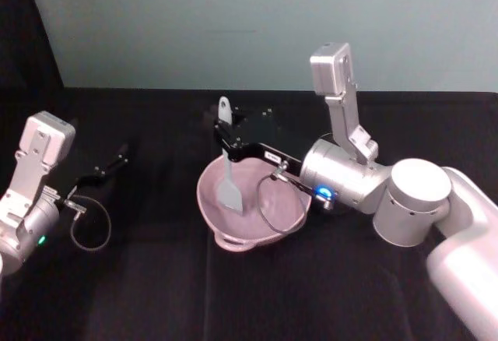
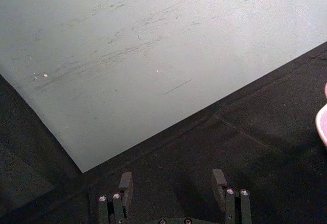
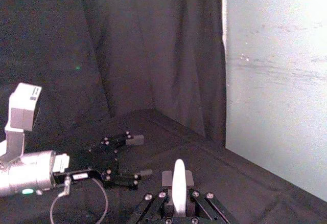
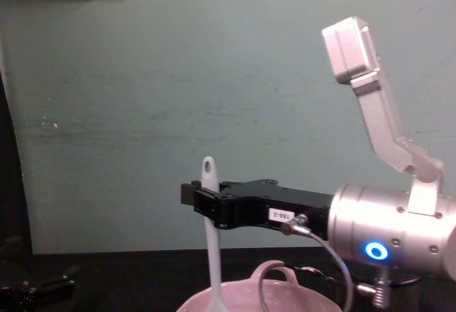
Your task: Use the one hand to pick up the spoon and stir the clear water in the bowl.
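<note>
Now the black right gripper (image 1: 224,138), reaching from four o'clock, pinches the long white plastic spoon (image 1: 228,176) upright, blade inside the wide pink bowl (image 1: 204,195). Stirring comes next: slow circles. The black left gripper (image 2: 172,177) rests at nine o'clock, fingers spread.

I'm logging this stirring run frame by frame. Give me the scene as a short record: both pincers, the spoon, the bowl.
right pincer: shut on the spoon's handle near its top, above the bowl
spoon: upright, blade down inside the bowl
bowl: pink, on the black table, loop handle toward the robot
left pincer: open, holding nothing, parked over the table on the robot's left
</note>
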Controlling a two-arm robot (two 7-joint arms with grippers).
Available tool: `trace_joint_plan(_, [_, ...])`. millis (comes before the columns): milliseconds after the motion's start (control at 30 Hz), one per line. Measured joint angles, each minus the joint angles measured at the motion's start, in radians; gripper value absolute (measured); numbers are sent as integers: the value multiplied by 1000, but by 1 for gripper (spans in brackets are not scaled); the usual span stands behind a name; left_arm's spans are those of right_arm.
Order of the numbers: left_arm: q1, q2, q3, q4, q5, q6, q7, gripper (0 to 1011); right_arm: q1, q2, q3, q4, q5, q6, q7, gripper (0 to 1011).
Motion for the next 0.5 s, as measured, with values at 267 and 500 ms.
trace_joint_plan(267, [0,0,0,0,0,0,0,1011,61,-51,-10,96,2,-25,9,120])
trace_joint_plan(500, [0,0,0,0,0,0,0,1011,96,-66,1,158,2,-35,8,120])
